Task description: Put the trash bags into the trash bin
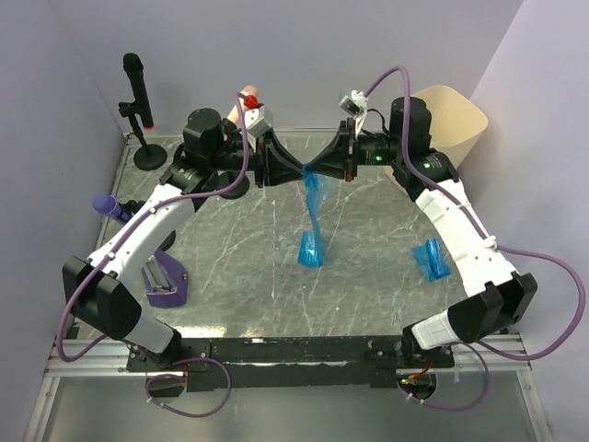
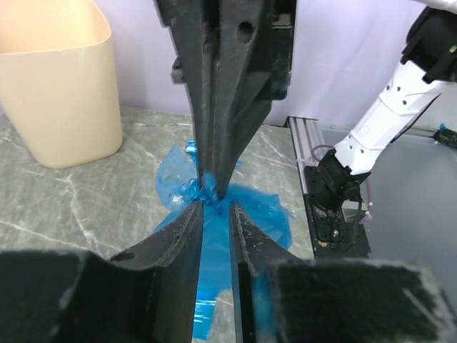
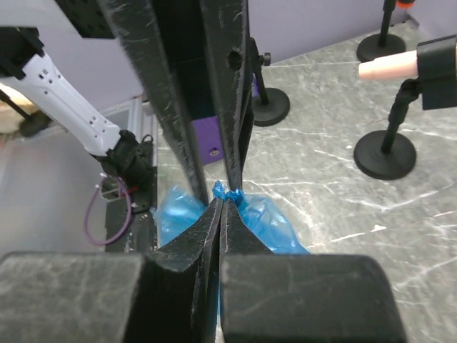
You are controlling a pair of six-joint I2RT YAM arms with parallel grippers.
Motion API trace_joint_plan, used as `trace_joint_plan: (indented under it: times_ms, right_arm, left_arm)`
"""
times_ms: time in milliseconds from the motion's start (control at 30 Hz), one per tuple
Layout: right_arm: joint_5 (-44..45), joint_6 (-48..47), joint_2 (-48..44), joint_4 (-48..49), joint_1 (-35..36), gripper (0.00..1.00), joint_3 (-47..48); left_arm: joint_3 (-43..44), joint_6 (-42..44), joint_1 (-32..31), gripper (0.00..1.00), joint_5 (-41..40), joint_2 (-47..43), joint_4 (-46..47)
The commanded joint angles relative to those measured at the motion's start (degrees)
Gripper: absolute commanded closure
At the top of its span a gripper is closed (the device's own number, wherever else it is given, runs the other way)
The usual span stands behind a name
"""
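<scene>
Film of the blue trash bag [image 1: 315, 204] looks light, limp, slippery; hold its bunched top. Right fingers [image 3: 203, 230] pinch it; left fingers [image 2: 187, 237] narrowly parted.

Grey marbled counter [image 1: 248, 285] with white veins. Bin [image 1: 453, 120] stands upright on it at upper right. Right bag [image 1: 430, 260], blue and folded flat, lies right of centre, well apart from the rest. Centre bag [image 1: 311, 249], blue: folded lower end seems to rest on the counter mid-frame, the rest is strung upward off the surface. Purple block [image 1: 167, 285] sits at lower left. Mic stand [image 1: 147, 152], round black base, at upper left. Second stand [image 3: 386, 153], also a round black base, right of right wrist frame.
</scene>
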Motion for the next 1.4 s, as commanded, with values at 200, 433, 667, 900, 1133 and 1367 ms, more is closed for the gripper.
trace_joint_plan:
  times_ms: [200,433,667,900,1133,1367]
  right_arm:
    - [-2.11,1.6,1.52,3.62,1.79,1.0,2.29]
    - [-4.04,-3.77,-2.61,-1.49,1.43,1.0,-0.95]
    - [-2.19,-5.7,-6.13,-4.12,1.17,1.0,-5.35]
    - [-2.19,0.26,-5.43,2.9,0.03,1.0,-4.13]
    - [-3.42,8.43,-0.69,10.11,0.2,1.0,0.79]
    - [-2.11,10.11,1.95,11.69,1.17,1.0,2.2]
  left_arm:
    - [3.94,-0.69,-0.64,0.99,0.49,0.33,2.91]
    - [3.95,1.53,2.26,0.99,-3.29,-0.99,-0.35]
    - [3.68,1.08,3.23,0.99,-2.85,-1.25,-0.61]
    - [5.36,8.37,2.0,0.92,4.89,-0.11,-10.8]
    - [7.98,9.43,1.38,0.94,8.04,2.17,-9.49]
    - [9.48,-4.8,0.15,0.62,10.59,4.72,3.25]
